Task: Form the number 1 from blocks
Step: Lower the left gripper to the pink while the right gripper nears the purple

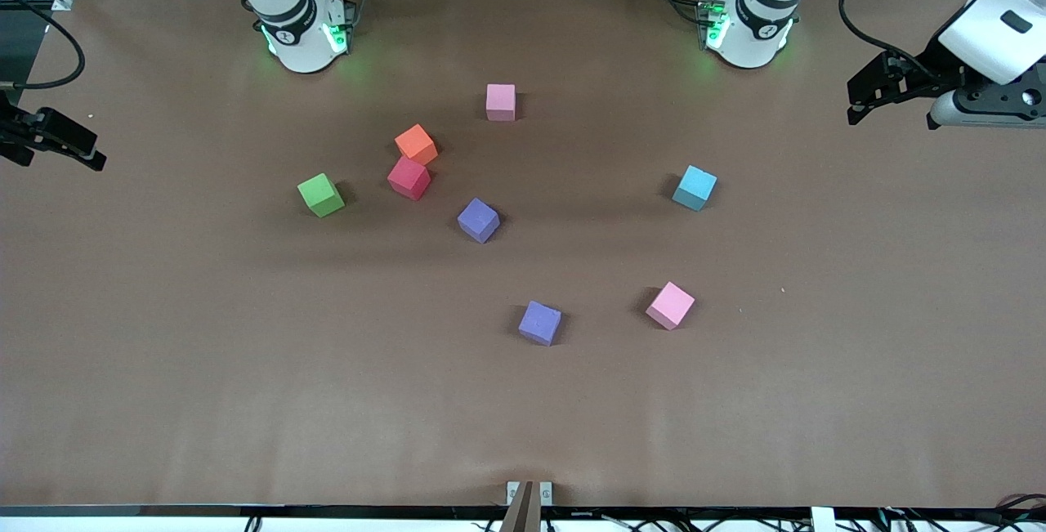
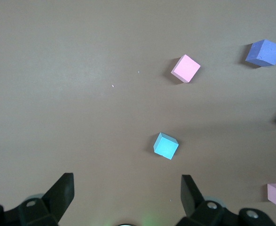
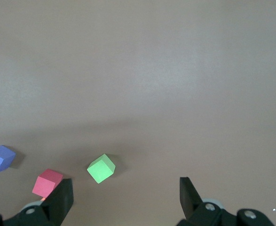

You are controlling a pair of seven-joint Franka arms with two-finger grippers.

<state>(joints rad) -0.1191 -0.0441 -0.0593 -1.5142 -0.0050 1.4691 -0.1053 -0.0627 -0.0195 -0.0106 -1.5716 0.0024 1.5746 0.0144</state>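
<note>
Several foam blocks lie scattered on the brown table: pink (image 1: 500, 101), orange (image 1: 416, 144) touching red (image 1: 409, 178), green (image 1: 320, 194), purple (image 1: 478, 220), light blue (image 1: 695, 187), a second purple (image 1: 540, 323) and a second pink (image 1: 670, 305). My left gripper (image 1: 858, 105) hangs open and holds nothing, up over the left arm's end of the table. Its wrist view shows the light blue block (image 2: 166, 145) and a pink block (image 2: 185, 68) ahead of the left gripper (image 2: 127, 183). My right gripper (image 1: 69, 152) is open over the right arm's end, with the green block (image 3: 101, 168) and the red block (image 3: 47, 183) near the right gripper (image 3: 126, 186).
Both arm bases (image 1: 304, 33) (image 1: 748, 25) stand at the table's edge farthest from the front camera. A small bracket (image 1: 529, 493) sits at the nearest edge. Bare brown tabletop (image 1: 245, 368) surrounds the blocks.
</note>
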